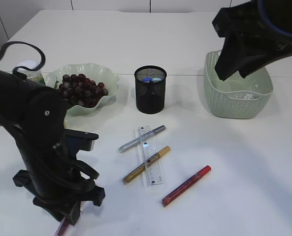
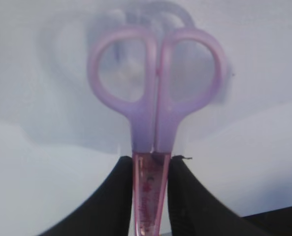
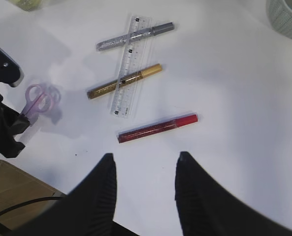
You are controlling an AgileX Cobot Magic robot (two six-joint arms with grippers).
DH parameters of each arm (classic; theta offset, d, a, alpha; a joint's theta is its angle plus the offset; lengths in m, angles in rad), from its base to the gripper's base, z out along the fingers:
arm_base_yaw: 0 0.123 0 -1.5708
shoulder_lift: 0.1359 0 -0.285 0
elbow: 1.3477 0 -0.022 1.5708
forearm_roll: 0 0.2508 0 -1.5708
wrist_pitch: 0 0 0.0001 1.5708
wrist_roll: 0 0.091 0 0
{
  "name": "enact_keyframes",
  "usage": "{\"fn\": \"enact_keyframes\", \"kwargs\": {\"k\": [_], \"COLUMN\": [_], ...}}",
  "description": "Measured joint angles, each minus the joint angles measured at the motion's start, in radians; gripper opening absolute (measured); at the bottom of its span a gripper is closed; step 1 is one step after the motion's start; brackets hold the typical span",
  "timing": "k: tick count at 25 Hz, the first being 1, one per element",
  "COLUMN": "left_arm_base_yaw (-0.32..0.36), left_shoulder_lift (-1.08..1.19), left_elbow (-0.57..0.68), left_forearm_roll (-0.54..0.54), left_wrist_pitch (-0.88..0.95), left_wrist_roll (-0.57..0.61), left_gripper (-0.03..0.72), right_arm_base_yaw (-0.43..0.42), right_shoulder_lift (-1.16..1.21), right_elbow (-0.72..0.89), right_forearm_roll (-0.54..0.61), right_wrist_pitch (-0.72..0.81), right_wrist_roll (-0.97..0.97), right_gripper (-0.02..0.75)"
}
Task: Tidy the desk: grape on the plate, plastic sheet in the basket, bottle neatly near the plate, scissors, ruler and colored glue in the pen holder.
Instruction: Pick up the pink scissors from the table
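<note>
My left gripper (image 2: 151, 164) is shut on the pink blade end of the scissors (image 2: 155, 98), whose purple handles point away over the table. In the exterior view it sits low at the front left (image 1: 69, 221). The clear ruler (image 1: 150, 155) lies mid-table across the silver glue pen (image 1: 142, 138) and the gold glue pen (image 1: 146, 164); the red glue pen (image 1: 186, 185) lies to the right. The black mesh pen holder (image 1: 150, 91) stands behind them. Grapes (image 1: 81, 89) rest on the green plate (image 1: 109, 81). My right gripper (image 3: 145, 160) hangs open and empty, high beside the basket (image 1: 237, 93).
The bottle (image 1: 30, 69) with a white cap stands beside the plate at the far left, partly hidden by my left arm. Something clear lies in the bottom of the basket; I cannot tell what it is. The table's front edge runs close under my left gripper.
</note>
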Motion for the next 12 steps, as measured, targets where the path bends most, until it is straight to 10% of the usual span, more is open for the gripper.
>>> {"fn": "enact_keyframes", "kwargs": {"k": [12], "left_arm_base_yaw": [0.0], "left_shoulder_lift": [-0.155], "left_elbow": [0.009], "left_forearm_roll": [0.022], "left_wrist_pitch": [-0.134], "left_wrist_roll": [0.0], "left_gripper": [0.162], "right_arm_base_yaw": [0.0], "right_shoulder_lift": [0.0], "right_elbow": [0.0], "right_forearm_roll": [-0.009], "right_wrist_pitch": [0.0], "right_wrist_roll": [0.0], "right_gripper": [0.326]}}
